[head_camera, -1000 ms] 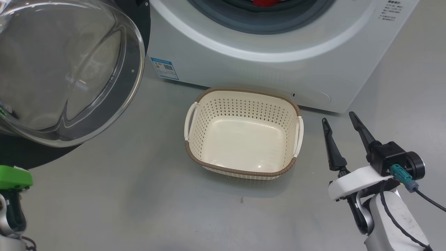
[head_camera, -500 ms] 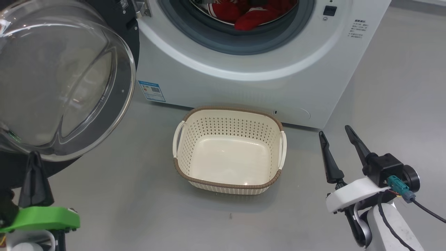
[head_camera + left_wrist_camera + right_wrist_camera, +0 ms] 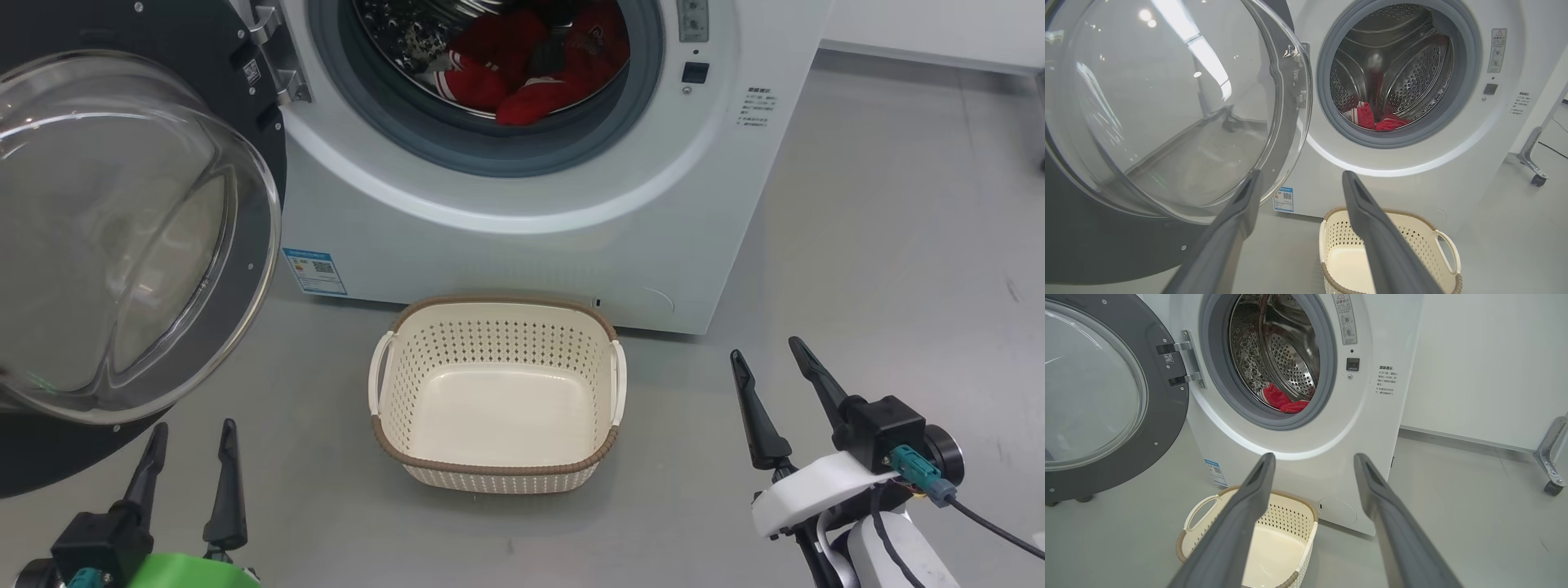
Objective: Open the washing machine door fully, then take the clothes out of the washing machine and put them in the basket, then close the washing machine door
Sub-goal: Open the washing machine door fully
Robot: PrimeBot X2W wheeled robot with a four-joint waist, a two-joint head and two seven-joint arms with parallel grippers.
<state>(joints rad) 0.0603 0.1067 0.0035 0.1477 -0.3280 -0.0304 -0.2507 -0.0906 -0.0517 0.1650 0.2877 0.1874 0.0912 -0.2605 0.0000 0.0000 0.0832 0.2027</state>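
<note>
Reading door [image 3: 122, 245] as fully open: swung out left of the washing machine [image 3: 506, 261], glass bowl bulging into the room over the floor's [image 3: 857, 245] left side. Calling step one done. No unloading yet, so early in the task.

Seeing clothes [image 3: 531, 77] low in the drum [image 3: 1400, 69], heaped just behind the grey seal [image 3: 473, 151], red with white stripes. Can't tell how many pieces. Reading the heap's long axis as roughly side to side across the opening.

Seeing basket [image 3: 490, 343] empty on the floor, just in front of the machine's base, below the opening. Can't tell if touching.

Have left tool [image 3: 194, 425] spread wide, holding nothing, at the floor's near left, just under the door's lower edge. Have right tool [image 3: 767, 349] spread wide too, empty, near right, close to the basket's right side, not touching.

Key relation: clothes up and ahead of both tools, above and beyond the basket. From left tool: up and right, door bulge close alongside. From right tool: up and left, no door in the way. Judging right arm slightly nearer and the cleaner reach. Expect fabric to drape and catch on the seal lip: grab deep, lift clear.
</note>
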